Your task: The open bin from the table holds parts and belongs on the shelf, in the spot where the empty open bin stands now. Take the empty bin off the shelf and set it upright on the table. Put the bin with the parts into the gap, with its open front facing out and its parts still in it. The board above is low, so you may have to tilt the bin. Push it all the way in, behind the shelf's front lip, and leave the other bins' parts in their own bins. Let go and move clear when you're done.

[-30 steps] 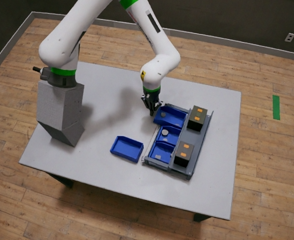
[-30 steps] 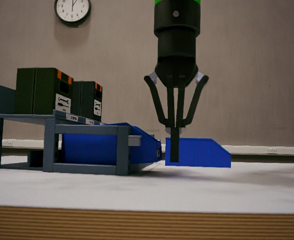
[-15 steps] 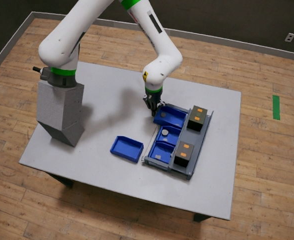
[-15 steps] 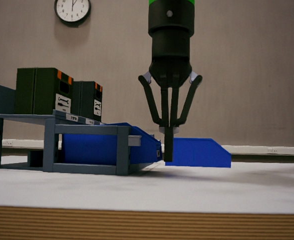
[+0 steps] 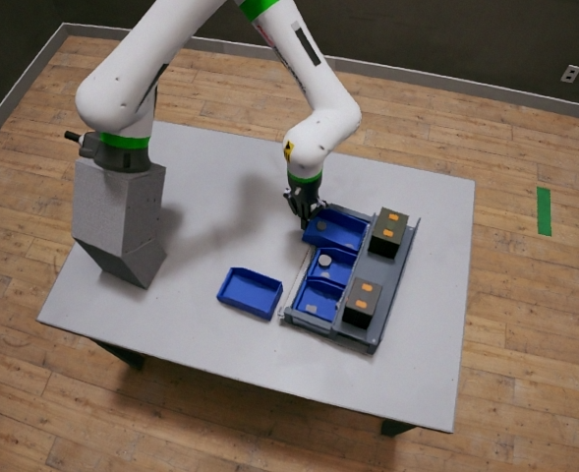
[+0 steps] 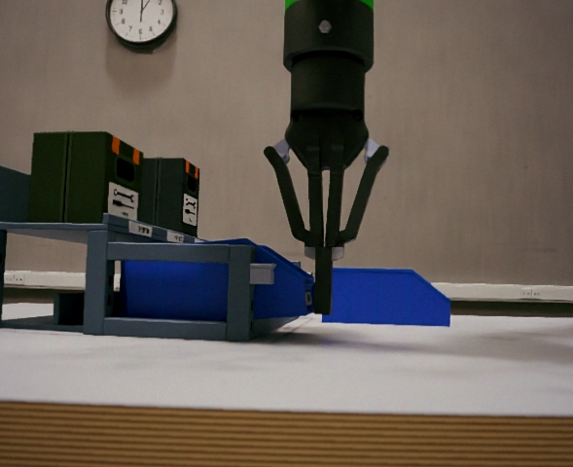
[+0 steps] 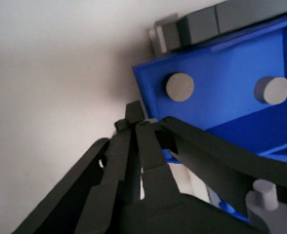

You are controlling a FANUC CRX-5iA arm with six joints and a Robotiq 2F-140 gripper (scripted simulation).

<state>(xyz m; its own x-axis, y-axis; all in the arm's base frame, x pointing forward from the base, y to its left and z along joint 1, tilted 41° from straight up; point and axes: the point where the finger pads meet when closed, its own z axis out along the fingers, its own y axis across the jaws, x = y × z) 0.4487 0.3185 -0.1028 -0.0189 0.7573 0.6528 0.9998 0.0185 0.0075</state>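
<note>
The blue bin with parts (image 5: 339,231) (image 6: 175,289) (image 7: 222,107) is in the shelf's back slot in the top view, open front facing out. Its front sticks out farther than its neighbours' fronts. Two round grey parts show in it, one near the front (image 5: 321,225) (image 7: 180,87) and one deeper (image 5: 349,246) (image 7: 274,91). My gripper (image 5: 305,223) (image 6: 323,306) (image 7: 137,112) is shut and empty, pointing down at the bin's front edge; whether it touches is unclear. The empty blue bin (image 5: 250,292) (image 6: 392,296) stands upright on the table before the shelf.
The grey shelf (image 5: 380,271) (image 6: 168,252) (image 7: 241,15) also holds a middle bin (image 5: 342,264) and a near bin (image 5: 324,299), both with grey parts. Two dark boxes (image 5: 388,233) (image 5: 363,303) (image 6: 85,175) (image 6: 170,196) stand on its upper board. A side post rises beside the parts bin.
</note>
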